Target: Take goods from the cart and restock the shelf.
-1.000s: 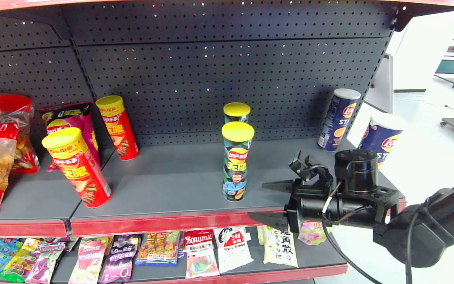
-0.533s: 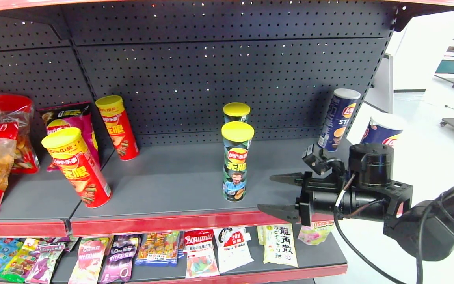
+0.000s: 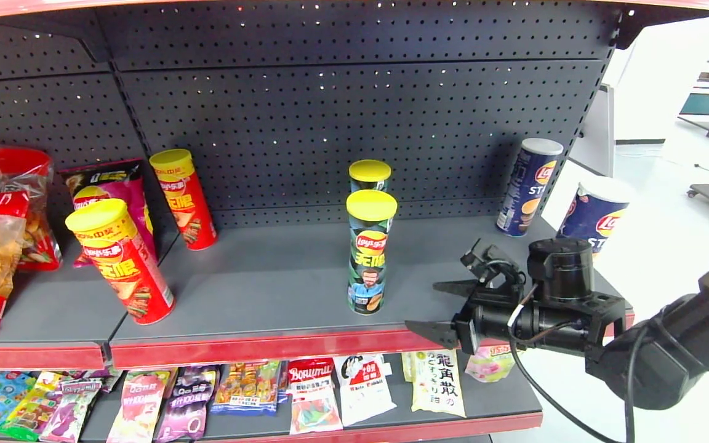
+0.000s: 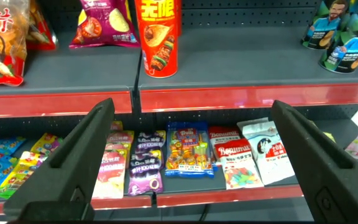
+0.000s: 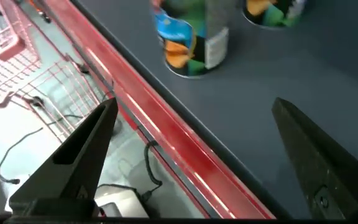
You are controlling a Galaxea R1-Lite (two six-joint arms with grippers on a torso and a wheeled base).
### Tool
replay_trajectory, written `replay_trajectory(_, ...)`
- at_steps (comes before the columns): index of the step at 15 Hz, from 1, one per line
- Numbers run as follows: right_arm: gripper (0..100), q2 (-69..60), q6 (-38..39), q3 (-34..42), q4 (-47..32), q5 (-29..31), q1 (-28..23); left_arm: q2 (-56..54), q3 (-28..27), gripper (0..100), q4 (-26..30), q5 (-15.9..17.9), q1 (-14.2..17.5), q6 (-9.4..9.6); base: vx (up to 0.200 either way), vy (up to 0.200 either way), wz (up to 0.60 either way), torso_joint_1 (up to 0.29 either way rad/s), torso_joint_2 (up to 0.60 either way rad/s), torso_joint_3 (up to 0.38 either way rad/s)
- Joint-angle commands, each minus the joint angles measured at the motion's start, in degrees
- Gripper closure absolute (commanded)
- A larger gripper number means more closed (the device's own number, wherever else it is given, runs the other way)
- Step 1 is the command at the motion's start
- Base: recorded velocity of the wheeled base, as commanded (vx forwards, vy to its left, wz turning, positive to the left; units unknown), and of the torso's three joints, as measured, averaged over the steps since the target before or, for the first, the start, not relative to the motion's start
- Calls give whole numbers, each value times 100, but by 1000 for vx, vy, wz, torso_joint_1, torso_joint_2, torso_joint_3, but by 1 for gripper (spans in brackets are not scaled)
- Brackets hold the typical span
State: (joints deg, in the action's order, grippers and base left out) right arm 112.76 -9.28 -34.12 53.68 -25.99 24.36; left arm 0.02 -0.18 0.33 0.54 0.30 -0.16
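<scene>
Now the right tool (image 3: pixel 437 307), spread apart and empty, hovers at the shelf (image 3: pixel 256 277) front, with the upright green can (image 3: pixel 370 252) to its left. The pink cart (image 5: pixel 17 56) sits lower, beyond the shelf's edge.

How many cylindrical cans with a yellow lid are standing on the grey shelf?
4. At the left: front red cylindrical can, rear red can. In the middle: front dark green can, rear dark green can, partly hidden behind it.

Right gripper (image 3: pixel 421 306) a little farther from the front green can (image 3: pixel 369 252) than a second ago
</scene>
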Motion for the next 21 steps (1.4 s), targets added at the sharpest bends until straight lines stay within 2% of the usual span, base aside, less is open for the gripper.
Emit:
replay_trajectory(1, 0, 229, 5, -156, -6, 121, -177, -2, 1, 0, 2, -1, 5, -2, 0, 0, 0, 0, 0, 0)
replay_trajectory(2, 0, 229, 5, -156, -6, 121, -177, -2, 1, 0, 2, -1, 5, -2, 0, 0, 0, 0, 0, 0)
replay_trajectory(3, 0, 378, 93, -455, -41, 613, -168, -2, 1, 0, 2, -1, 5, -2, 0, 0, 0, 0, 0, 0)
replay_trajectory(6, 0, 703, 119, -640, -41, 1202, -1, -2, 1, 0, 2, -1, 5, -2, 0, 0, 0, 0, 0, 0)
replay_trajectory(12, 0, 949, 102, -1044, -41, 1228, 131, -2, 1, 0, 2, -1, 5, -2, 0, 0, 0, 0, 0, 0)
replay_trajectory(21, 0, 1143, 84, -1185, -41, 1228, 245, -2, 1, 0, 2, -1, 5, -2, 0, 0, 0, 0, 0, 0)
